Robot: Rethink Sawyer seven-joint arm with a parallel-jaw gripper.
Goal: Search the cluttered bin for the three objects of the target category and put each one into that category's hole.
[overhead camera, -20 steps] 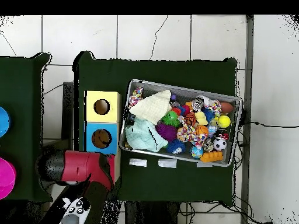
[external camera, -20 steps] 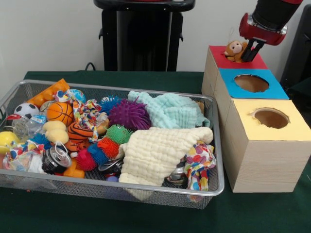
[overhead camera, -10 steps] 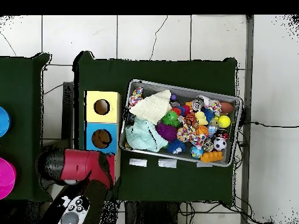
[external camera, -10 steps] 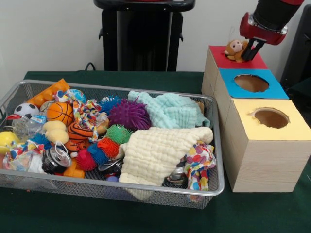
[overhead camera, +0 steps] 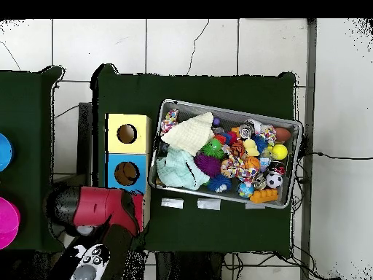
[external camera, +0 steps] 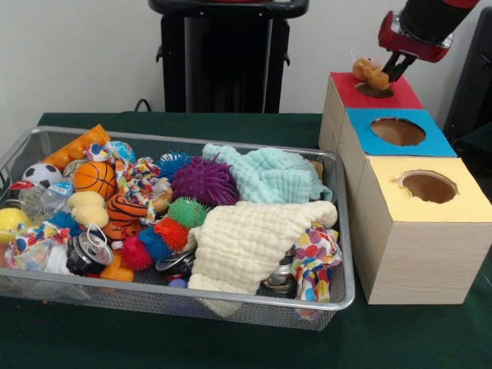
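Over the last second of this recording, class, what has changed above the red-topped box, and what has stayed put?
The end effector has risen slightly with the tan-orange plush bear gripped, uncovering the dark hole in the red-topped box. The bear now hangs above that hole, not yet released. The wire-mesh bin, its contents, and the blue box and yellow box are unchanged.

Green-clothed table (external camera: 231, 123) carries wire-mesh bin (external camera: 338, 231) beside three plywood boxes (external camera: 407, 254).

front: across table, facing robot | overhead: straight down | shared: bin (external camera: 342, 231)
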